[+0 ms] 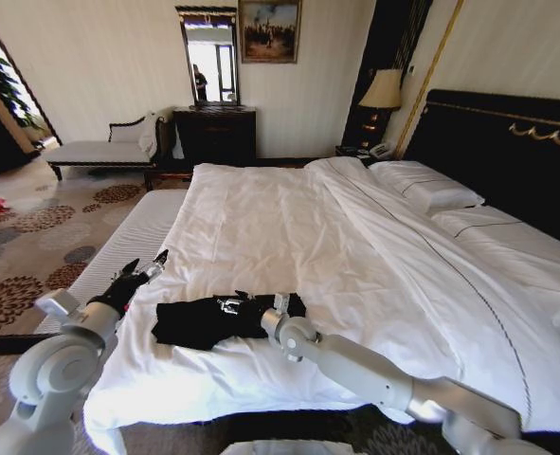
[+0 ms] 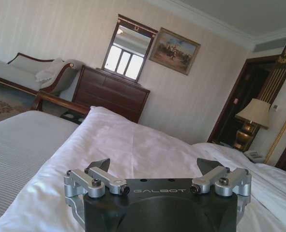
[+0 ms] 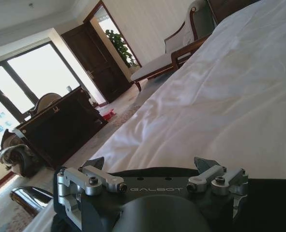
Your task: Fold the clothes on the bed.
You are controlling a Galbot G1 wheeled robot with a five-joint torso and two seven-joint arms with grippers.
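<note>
While the black cotton T-shirt (image 1: 208,320) lies folded into a strip near the foot edge of the large white-sheeted bed (image 1: 289,223), the right gripper (image 1: 251,302) rests over its top edge with fingers spread, clasping nothing. Just off the shirt's left end, the left gripper (image 1: 145,265) hangs above the duvet, fingers released wide apart.

The bed (image 1: 374,237) carries a white duvet (image 1: 289,237) and pillows (image 1: 426,185) by the headboard. A black T-shirt (image 1: 204,320) lies folded into a strip near the foot edge — just under the right gripper (image 1: 237,303), beside and to the right of the left gripper (image 1: 145,267).
</note>
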